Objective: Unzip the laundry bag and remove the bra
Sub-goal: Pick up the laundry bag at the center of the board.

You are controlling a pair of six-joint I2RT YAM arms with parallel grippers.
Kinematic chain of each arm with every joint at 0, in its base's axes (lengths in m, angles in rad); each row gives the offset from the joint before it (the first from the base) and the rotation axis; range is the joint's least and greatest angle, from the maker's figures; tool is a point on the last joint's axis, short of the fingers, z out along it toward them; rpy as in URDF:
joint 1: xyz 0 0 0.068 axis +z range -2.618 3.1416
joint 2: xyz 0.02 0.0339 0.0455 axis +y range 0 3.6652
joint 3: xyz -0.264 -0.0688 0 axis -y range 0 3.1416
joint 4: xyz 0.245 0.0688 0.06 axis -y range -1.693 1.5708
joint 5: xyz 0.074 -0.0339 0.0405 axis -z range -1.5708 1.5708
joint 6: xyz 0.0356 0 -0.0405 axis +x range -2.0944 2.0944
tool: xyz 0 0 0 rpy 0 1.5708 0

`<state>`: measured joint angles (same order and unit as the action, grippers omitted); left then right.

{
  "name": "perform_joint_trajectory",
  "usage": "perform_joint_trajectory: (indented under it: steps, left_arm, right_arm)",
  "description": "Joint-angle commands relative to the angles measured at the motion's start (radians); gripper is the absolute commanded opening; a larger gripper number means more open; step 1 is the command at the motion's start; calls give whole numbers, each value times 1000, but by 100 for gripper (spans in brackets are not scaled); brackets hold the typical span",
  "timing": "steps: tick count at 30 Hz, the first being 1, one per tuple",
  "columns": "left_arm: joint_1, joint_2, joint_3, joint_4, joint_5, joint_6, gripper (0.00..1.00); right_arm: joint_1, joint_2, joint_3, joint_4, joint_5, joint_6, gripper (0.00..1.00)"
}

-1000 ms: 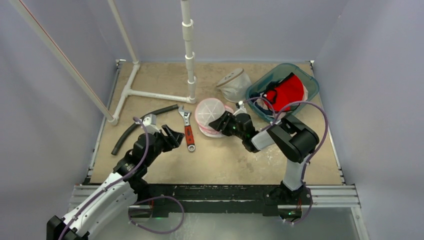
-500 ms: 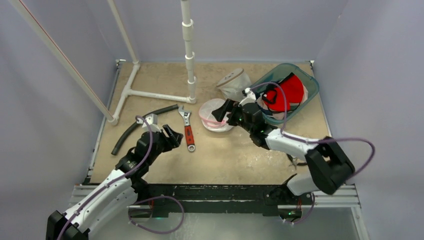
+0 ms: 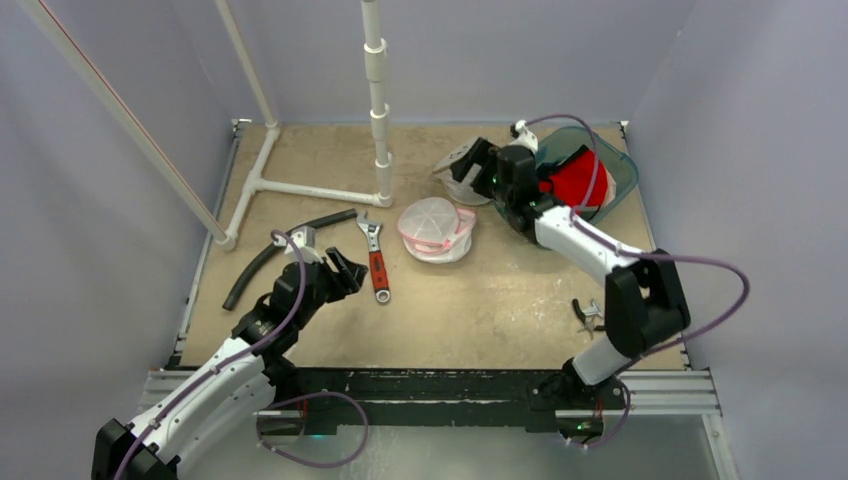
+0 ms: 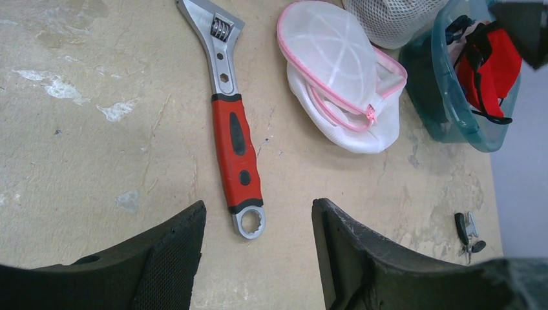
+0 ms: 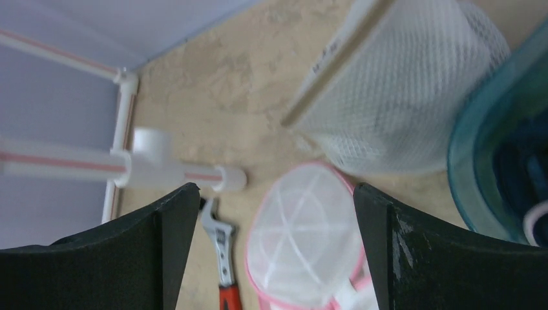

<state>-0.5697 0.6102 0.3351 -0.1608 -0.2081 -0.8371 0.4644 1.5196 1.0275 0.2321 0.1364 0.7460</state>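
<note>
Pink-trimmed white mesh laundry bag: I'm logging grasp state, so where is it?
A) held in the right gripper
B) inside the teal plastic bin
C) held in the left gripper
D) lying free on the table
D: the pink-trimmed white mesh laundry bag lies on the tan table, the right gripper and left gripper open and apart from it.

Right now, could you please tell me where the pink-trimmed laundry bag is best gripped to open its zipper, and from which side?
Pinch the pink zipper pull, which hangs at the seam on the laundry bag's side facing the robot's bases. Likely come from above there; the domed top offers only smooth mesh.
</note>
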Motion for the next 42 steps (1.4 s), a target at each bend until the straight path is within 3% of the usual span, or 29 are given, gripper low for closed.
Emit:
perform_joint_trajectory:
  steps: [1, 9, 15, 21, 25, 33, 35, 36, 42]
  left_arm:
    - [1, 0, 42, 31, 12, -18, 60]
    - [1, 18, 60, 34, 20, -11, 60]
    - [1, 44, 49, 61, 37, -18, 60]
    - [1, 40, 46, 61, 30, -8, 60]
    - [2, 37, 50, 54, 27, -2, 60]
    - [2, 26, 52, 47, 26, 0, 60]
    - [1, 25, 50, 51, 29, 0, 60]
    - [1, 25, 52, 54, 30, -2, 60]
    - [1, 17, 82, 38, 30, 4, 60]
  right_arm:
    - [2, 134, 256, -104, 87, 20, 91]
    - [-11, 366, 558, -304, 284, -36, 93]
    - [-23, 506, 752, -423, 332, -74, 93]
    - [-33, 583, 836, -465, 328, -94, 91]
    - [-40, 613, 837, -462, 301, -106, 77]
    - [-46, 605, 811, -450, 267, -133, 22]
    - [-51, 590, 812, -444, 265, -142, 4]
    - [-52, 578, 814, -441, 266, -146, 0]
    - [-62, 469, 878, -400, 238, -174, 0]
